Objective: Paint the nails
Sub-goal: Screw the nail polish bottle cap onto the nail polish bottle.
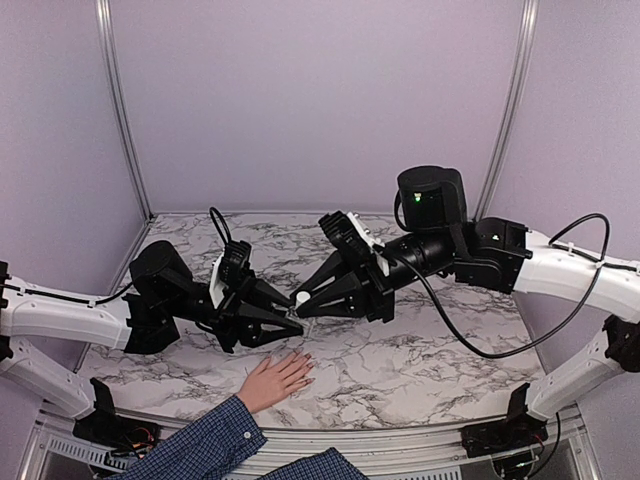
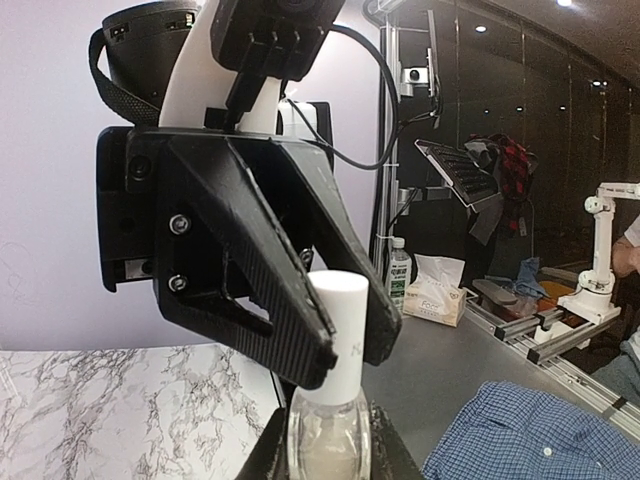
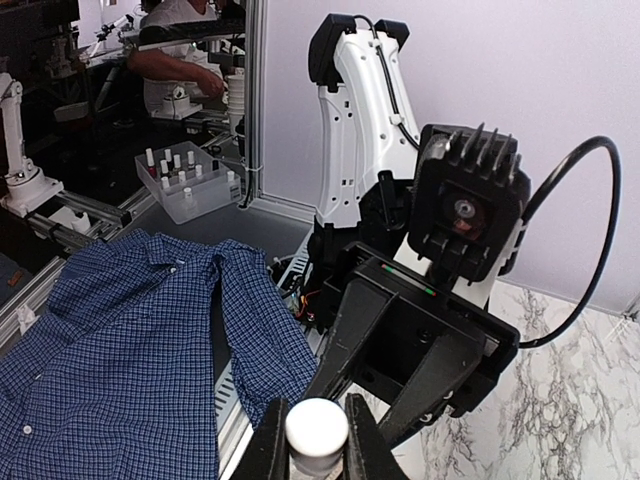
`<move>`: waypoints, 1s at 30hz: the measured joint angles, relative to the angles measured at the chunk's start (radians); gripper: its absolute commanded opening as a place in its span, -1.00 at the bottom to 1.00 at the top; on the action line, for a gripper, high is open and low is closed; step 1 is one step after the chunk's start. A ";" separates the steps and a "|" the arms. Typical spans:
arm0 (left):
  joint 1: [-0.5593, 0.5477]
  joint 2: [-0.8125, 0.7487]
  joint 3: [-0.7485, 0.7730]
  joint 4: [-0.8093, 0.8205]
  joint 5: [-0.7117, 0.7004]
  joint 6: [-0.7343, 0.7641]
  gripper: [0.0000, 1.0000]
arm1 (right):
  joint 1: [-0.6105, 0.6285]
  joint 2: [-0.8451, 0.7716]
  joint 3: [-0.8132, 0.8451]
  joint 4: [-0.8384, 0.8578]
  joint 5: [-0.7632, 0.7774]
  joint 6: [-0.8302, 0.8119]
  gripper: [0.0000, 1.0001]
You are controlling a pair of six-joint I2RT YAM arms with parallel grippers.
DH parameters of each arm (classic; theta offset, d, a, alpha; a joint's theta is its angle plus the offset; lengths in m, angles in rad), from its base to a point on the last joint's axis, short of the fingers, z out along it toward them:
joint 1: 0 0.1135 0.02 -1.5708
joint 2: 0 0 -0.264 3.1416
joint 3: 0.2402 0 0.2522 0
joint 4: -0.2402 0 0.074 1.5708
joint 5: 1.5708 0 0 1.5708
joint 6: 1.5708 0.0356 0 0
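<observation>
While the left gripper [image 1: 283, 325] clamps the bottle [image 2: 328, 445], the right gripper [image 1: 310, 300] pinches its cap [image 3: 316, 427]. Next, I'd guess, unscrewing; the nails [image 1: 305, 366] lie at six o'clock.

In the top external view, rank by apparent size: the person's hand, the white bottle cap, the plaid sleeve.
Largest: plaid sleeve, though the frame edge cuts it off.
Then: person's hand.
Smallest by far: white bottle cap.
</observation>
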 measured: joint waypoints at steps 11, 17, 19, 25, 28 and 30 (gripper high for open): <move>0.000 -0.027 -0.001 -0.018 -0.074 0.022 -1.00 | -0.024 -0.001 -0.025 0.083 -0.008 0.050 -0.92; 0.000 -0.057 -0.009 -0.032 -0.160 0.046 -1.00 | -0.032 -0.001 -0.025 0.124 0.032 0.073 -0.97; 0.000 -0.063 -0.009 -0.039 -0.188 0.053 -1.00 | -0.035 -0.001 -0.025 0.135 0.050 0.081 -0.99; 0.000 -0.077 -0.021 -0.049 -0.285 0.077 -1.00 | -0.047 0.006 -0.025 0.156 0.105 0.114 -1.00; 0.000 -0.081 -0.026 -0.053 -0.338 0.087 -1.00 | -0.055 0.014 -0.025 0.171 0.139 0.136 -1.00; 0.000 -0.081 -0.027 -0.055 -0.378 0.094 -1.00 | -0.059 0.018 -0.025 0.181 0.168 0.151 -1.00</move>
